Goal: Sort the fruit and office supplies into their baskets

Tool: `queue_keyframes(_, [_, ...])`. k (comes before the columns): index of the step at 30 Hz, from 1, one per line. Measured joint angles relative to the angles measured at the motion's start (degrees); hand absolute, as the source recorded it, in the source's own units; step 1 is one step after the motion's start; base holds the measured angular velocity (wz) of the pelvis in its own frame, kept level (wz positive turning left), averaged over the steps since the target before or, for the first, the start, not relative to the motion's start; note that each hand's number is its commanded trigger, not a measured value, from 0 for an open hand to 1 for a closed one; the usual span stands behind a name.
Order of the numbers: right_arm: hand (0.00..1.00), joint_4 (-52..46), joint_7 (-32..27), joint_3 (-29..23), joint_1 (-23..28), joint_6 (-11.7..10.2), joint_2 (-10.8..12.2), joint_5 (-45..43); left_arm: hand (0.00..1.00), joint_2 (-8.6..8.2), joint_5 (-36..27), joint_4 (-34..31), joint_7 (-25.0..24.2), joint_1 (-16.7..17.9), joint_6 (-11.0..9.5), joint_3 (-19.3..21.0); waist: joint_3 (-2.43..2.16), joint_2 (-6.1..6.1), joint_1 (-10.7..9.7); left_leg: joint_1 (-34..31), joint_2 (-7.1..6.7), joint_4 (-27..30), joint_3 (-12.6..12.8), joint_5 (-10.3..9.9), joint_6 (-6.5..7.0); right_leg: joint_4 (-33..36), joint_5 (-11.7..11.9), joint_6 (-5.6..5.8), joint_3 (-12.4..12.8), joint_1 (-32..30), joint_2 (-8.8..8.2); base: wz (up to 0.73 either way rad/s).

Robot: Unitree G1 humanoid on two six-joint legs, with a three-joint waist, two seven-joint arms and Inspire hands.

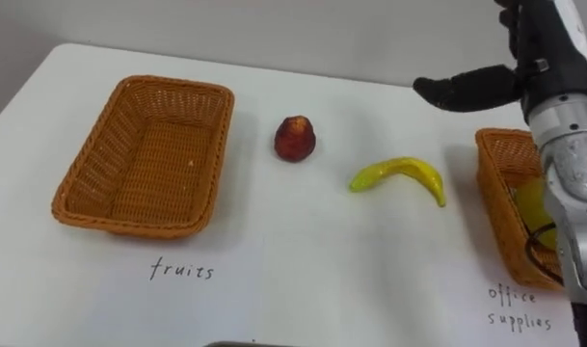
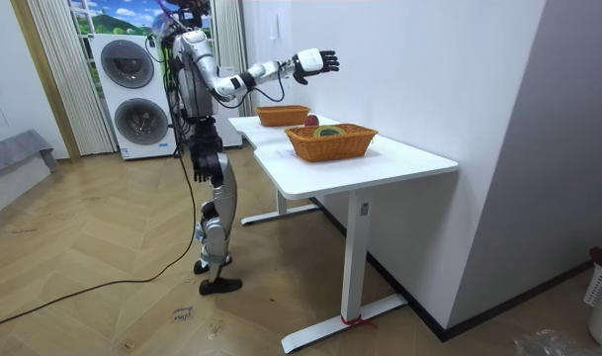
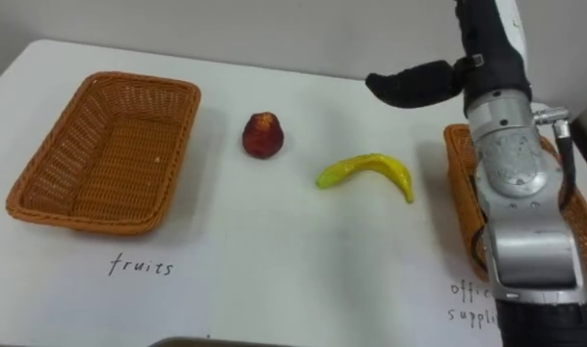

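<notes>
Right hand (image 1: pixel 466 90) hovers upper right, fingers loosely spread, empty; lowering toward banana (image 1: pixel 401 177), its forearm could clip the right-edge basket (image 1: pixel 495 183).

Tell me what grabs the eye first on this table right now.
The right hand, dark and open, hangs raised over the right side of the table, near the office supplies basket. Mid-table lie a yellow banana and a red fruit, apart from each other. The fruits basket on the left holds nothing.

Rt basket (image 1: pixel 495 207) partly hidden, cut off.
</notes>
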Motion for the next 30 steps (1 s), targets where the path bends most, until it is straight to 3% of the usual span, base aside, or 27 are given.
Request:
queue_keyframes(4, [0.00, 2.38, 2.84, 0.07, -0.65, 0.03, -0.01, -3.98, 0.00, 0.05, 2.36, -0.24, -1.11, 0.44, 0.53, -0.20, 0.12, -0.42, 0.42, -0.37, -0.02, 0.23, -0.35, 0.01, 0.01, 0.01, -0.02, 0.02, -0.39, -0.17, -0.08, 0.06])
queue_keyframes(7, [0.00, 5.55, 4.71, 0.93, -2.04, 0.06, -0.44, -5.43, 0.00, 0.48, 2.63, -0.42, -2.30, 0.23, 0.56, -0.72, 0.53, -1.28, 1.17, -0.63, -0.01, 0.38, -0.39, 0.01, 0.01, 0.03, -0.04, 0.02, -0.71, -0.34, -0.09, 0.00])
queue_keyframes(14, [0.00, 10.82, 10.59, 3.41, -2.79, 1.14, -1.01, -7.66, 0.00, 0.90, 4.50, -0.61, -3.23, 0.04, 1.03, -1.08, -0.16, -2.61, 1.73, -0.71, -0.02, 0.43, -0.51, 0.01, 0.01, 0.05, -0.03, 0.02, -0.43, -0.39, -0.09, 0.00])
queue_keyframes(23, [0.00, 11.94, 17.46, 6.11, -2.78, 1.29, -1.53, -13.04, 0.00, 1.13, 4.42, -0.14, -3.34, -0.99, 1.50, -1.14, 0.17, -2.14, 1.48, -0.71, -0.12, 0.44, -0.57, 0.01, 0.01, -0.03, -0.03, 0.02, -0.70, -0.25, -0.18, 0.00])
queue_keyframes(30, [0.00, 14.41, 20.52, 6.11, -2.78, 1.29, -2.75, -15.31, 0.00, 1.45, 4.36, 0.51, -3.33, -2.21, 1.22, -1.16, 0.16, -2.15, 1.41, -1.24, -0.20, 0.66, -1.27, 0.02, 0.02, -0.41, -0.03, 0.02, -1.51, -0.26, -0.24, 0.05])
